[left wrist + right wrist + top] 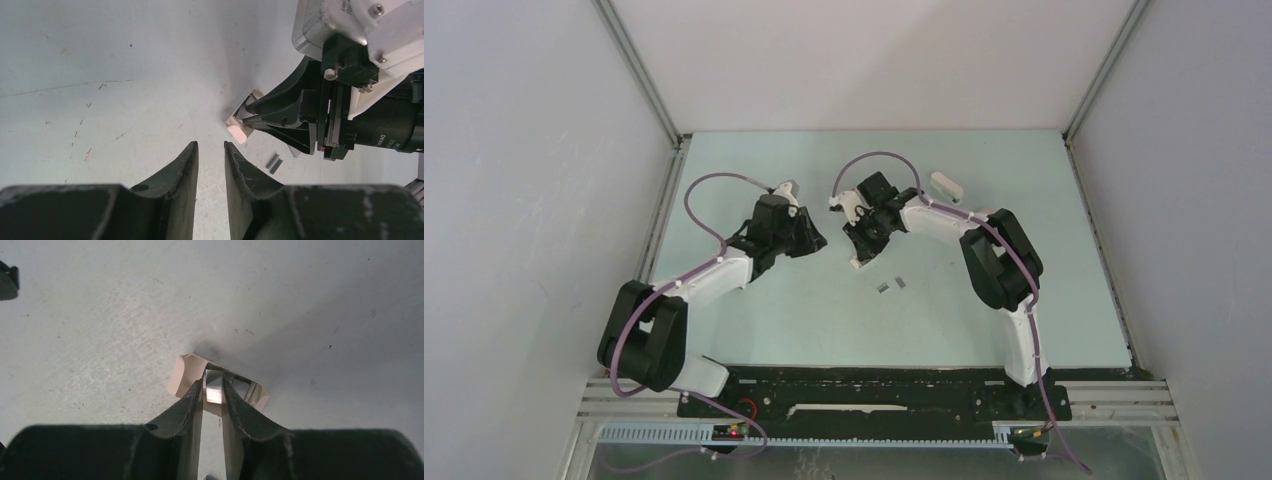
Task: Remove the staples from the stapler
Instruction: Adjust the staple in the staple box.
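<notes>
The table is a pale, slightly greenish sheet, shut in on three sides by plain white walls, with bare aluminium posts rising at the two far corners. Up close its surface is scuffed, peppered with small dark specks and short scratches, and one long thin scratch runs across it in the left wrist view. At the near edge a black base plate carries both arms, with an aluminium rail in front of it, and purple cables loop along each arm. The cream-coloured stapler lies near the middle of the table, under the right end effector, whose fingers sit close against either side of a silvery metal part inside the stapler's body. The left end effector hangs just to the left of it, pointing toward the stapler, its fingers narrowly apart with nothing between them. The staples lie loose on the table just on the near side of the stapler, as two tiny grey strips side by side, apart from both end effectors. A small white box rests farther back on the right, beside the right arm.
</notes>
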